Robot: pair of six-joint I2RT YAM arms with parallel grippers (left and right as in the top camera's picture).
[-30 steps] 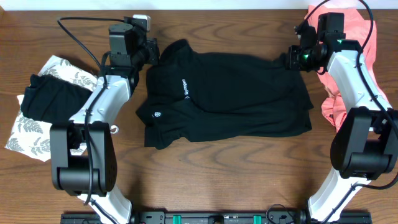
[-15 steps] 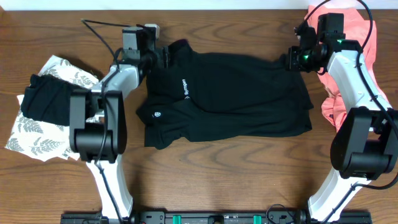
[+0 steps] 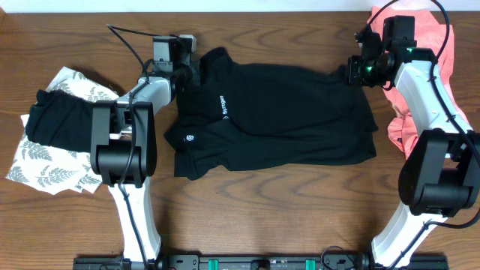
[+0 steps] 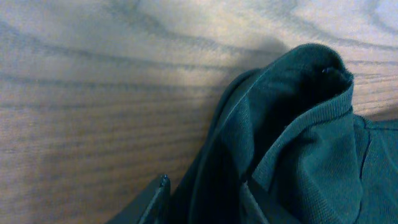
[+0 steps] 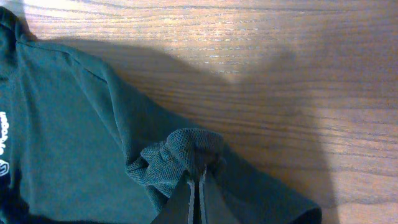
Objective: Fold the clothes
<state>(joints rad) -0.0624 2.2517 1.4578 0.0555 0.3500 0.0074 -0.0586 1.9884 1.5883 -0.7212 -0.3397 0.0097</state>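
The black short-sleeved shirt [image 3: 285, 112] with small white logos lies spread across the middle of the table, collar to the left. My left gripper [image 3: 196, 66] is at the collar end. In the left wrist view its fingers [image 4: 163, 190] stand either side of a dark fold just below the ribbed collar [image 4: 311, 81], still closing on the cloth. My right gripper [image 3: 349, 73] is at the shirt's far right top corner. Its jaws [image 5: 200, 171] are pressed together, pinching a bunched bit of fabric [image 5: 180, 149].
A salmon-pink garment [image 3: 442, 52] lies heaped at the right edge, behind the right arm. At the left edge a black garment [image 3: 60, 120] rests on a white leaf-print one [image 3: 37, 157]. Bare wood runs along the front of the table [image 3: 262, 217].
My left arm has swung round, and its wrist has shifted right onto the shirt's collar end. The right arm and the shirt's right corner have stayed put.
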